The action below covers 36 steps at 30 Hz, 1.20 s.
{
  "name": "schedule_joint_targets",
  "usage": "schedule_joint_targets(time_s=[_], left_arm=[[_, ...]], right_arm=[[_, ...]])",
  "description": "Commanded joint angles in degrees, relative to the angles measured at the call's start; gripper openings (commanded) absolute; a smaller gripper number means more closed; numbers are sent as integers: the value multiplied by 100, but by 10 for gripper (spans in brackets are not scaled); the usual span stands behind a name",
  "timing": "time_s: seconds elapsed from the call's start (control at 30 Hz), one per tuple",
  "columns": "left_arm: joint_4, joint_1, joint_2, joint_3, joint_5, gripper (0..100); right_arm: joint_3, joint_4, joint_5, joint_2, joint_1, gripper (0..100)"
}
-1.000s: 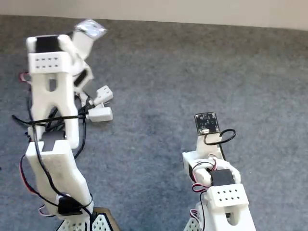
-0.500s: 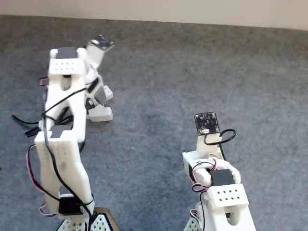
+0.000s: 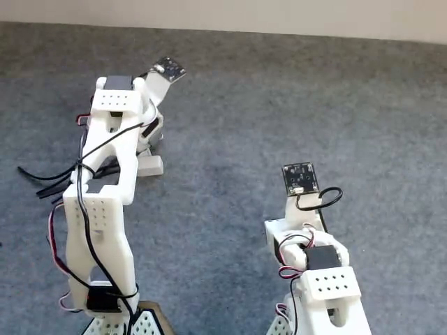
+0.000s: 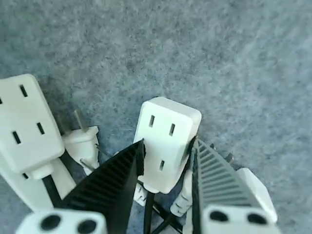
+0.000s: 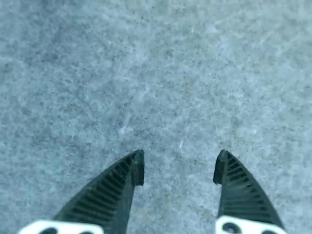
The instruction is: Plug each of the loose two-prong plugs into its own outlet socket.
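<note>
One outlet socket (image 4: 164,127) snug between the fingers of the left gripper (image 4: 167,143).

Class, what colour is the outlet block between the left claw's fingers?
White; the outlet block shows best in the left wrist view.

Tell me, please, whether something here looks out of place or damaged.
Nothing looks damaged or spilled. A loose two-prong plug lies on its side, unplugged, between the larger outlet socket and the smaller outlet socket at the left gripper. Black cords cross untidily near it.
</note>
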Motion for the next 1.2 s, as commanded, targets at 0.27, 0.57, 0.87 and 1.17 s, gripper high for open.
schedule_joint_targets(time_s=[0.27, 0.57, 0.87, 1.17], left_arm=[[-53, -479, 57, -637, -70, 252], [-35, -514, 84, -611, -70, 253], [62, -400, 840, -1042, -211, 2], [2409, -374, 435, -4127, -492, 3]], right_arm=[[-57, -66, 53, -84, 40, 231], [-57, -66, 53, -84, 40, 231], [-57, -66, 53, -84, 40, 231], [-57, -66, 53, -84, 40, 231]])
